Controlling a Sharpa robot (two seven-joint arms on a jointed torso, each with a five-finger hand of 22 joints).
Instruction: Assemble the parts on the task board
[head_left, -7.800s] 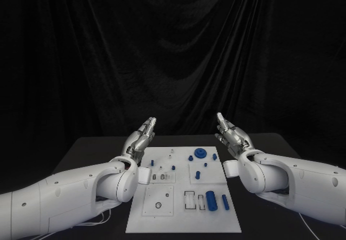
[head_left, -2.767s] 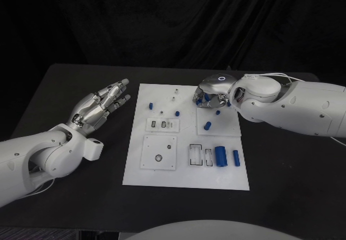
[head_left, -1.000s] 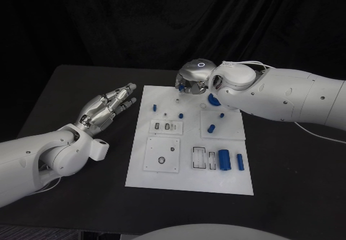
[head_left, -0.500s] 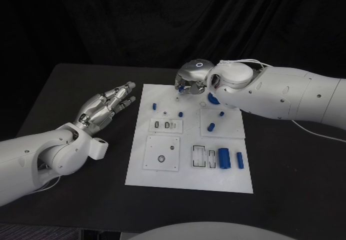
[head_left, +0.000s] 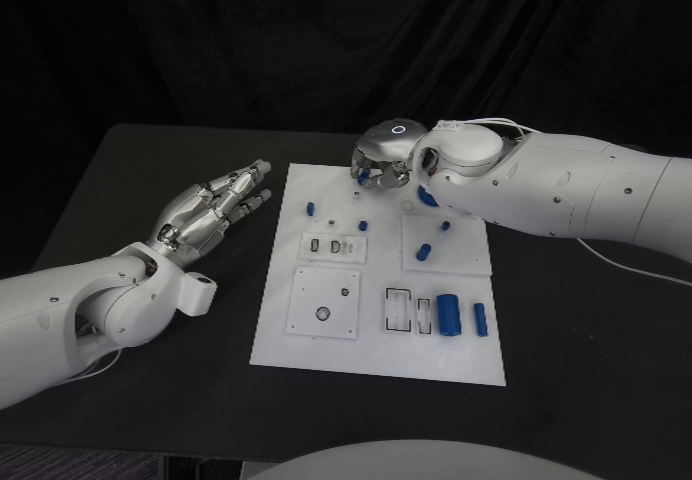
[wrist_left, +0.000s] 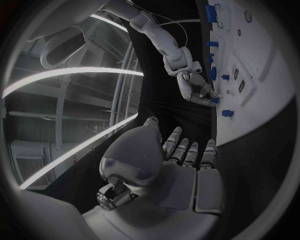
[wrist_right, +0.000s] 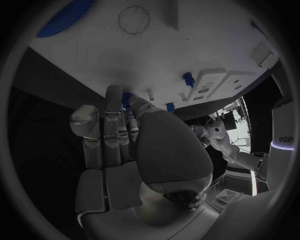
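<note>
My right hand (head_left: 384, 160) pinches what looks like a small blue part (wrist_right: 125, 98) down on the task board (head_left: 378, 350), set in place; left hand (head_left: 214, 208) hovers empty, fingers spread, clear.

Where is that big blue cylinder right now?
In the head view the big blue cylinder lies on the near right part of the white task board, between a slimmer blue rod and the rectangular slots.

Right hand (head_left: 384, 160) covers task board (head_left: 289, 330) far edge; blue part (wrist_right: 127, 98) at fingertips mostly hidden.
</note>
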